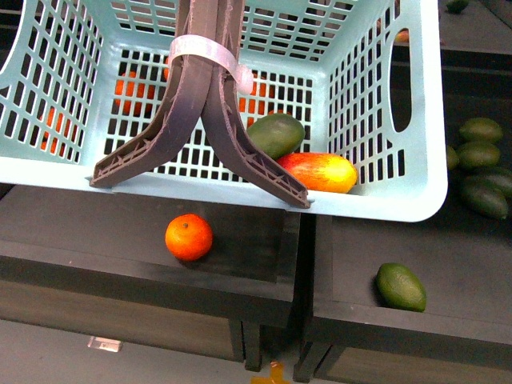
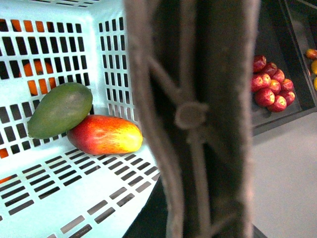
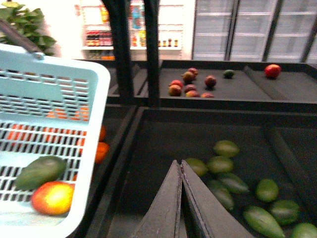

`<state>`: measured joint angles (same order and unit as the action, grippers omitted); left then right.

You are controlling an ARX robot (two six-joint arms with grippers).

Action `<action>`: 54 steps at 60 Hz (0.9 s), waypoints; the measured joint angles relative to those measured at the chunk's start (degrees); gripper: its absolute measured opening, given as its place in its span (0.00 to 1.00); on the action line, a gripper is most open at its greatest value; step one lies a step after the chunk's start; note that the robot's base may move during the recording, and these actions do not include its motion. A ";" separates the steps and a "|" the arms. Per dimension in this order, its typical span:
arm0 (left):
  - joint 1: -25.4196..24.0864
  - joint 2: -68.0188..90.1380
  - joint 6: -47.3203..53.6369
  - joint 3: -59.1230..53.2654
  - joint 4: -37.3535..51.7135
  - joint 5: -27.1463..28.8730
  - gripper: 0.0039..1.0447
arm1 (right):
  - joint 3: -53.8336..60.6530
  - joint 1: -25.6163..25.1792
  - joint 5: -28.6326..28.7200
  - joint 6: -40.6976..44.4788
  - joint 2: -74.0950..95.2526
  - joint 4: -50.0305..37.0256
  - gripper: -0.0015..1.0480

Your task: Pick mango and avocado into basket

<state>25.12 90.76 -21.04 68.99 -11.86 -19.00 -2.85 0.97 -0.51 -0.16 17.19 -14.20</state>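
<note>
The turquoise basket (image 1: 384, 204) hangs in the air close to the front camera, above dark shelf bins. Its brown arched handle (image 1: 200, 88) rises at the middle, bound with a white tie. My left gripper is shut on that handle (image 2: 198, 119), which fills the left wrist view and hides the fingers. Inside the basket, the dark green avocado (image 1: 276, 134) lies touching the red-yellow mango (image 1: 320, 172), in a corner of the basket (image 2: 74, 198). My right gripper (image 3: 180, 163) is shut and empty beside the basket (image 3: 94, 99), over a bin of green fruit.
An orange (image 1: 189, 238) and a green fruit (image 1: 401, 286) lie in separate bins under the basket, split by a dark divider (image 1: 304, 264). Several green fruits (image 3: 228, 163) lie under my right gripper. Red apples (image 2: 270, 87) are piled in another bin.
</note>
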 joint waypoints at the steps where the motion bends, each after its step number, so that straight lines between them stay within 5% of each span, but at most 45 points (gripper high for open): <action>1: 0.00 0.00 0.00 0.00 0.00 0.00 0.05 | 0.09 -0.37 -0.04 -0.02 -0.35 0.22 0.02; 54: 0.00 0.00 -0.04 0.00 0.00 -0.07 0.05 | 2.54 -0.85 0.59 0.04 -16.87 14.08 0.02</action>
<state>25.12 90.76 -21.08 68.99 -11.86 -19.07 -0.32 0.12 0.08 -0.12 0.32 -0.12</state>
